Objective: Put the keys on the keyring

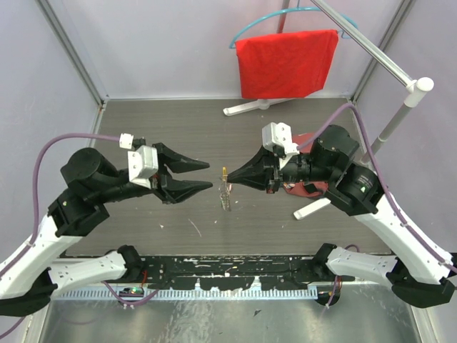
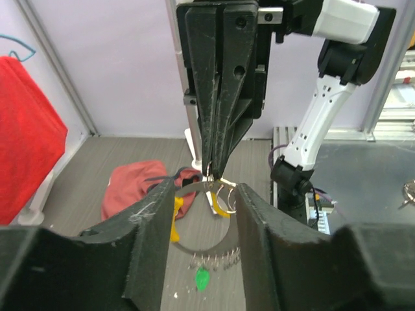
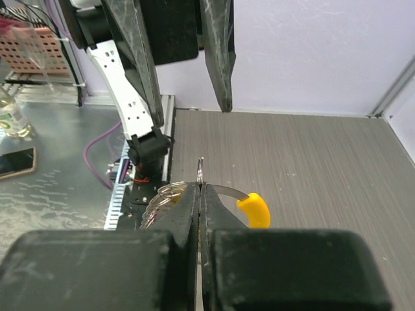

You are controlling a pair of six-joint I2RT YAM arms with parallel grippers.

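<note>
the keyring (image 3: 253, 208) is a thin grey loop with a yellow curved part, and a small green key (image 2: 201, 278) hangs at its lowest point. it hangs over the middle of the table (image 1: 143, 128), pinched at its top by the right gripper (image 3: 200, 189), whose jaws are pressed together on it. the left gripper (image 1: 210, 175) faces it from just beside with jaws spread, not touching it, and a red cloth (image 2: 130, 188) lies well behind.
</note>
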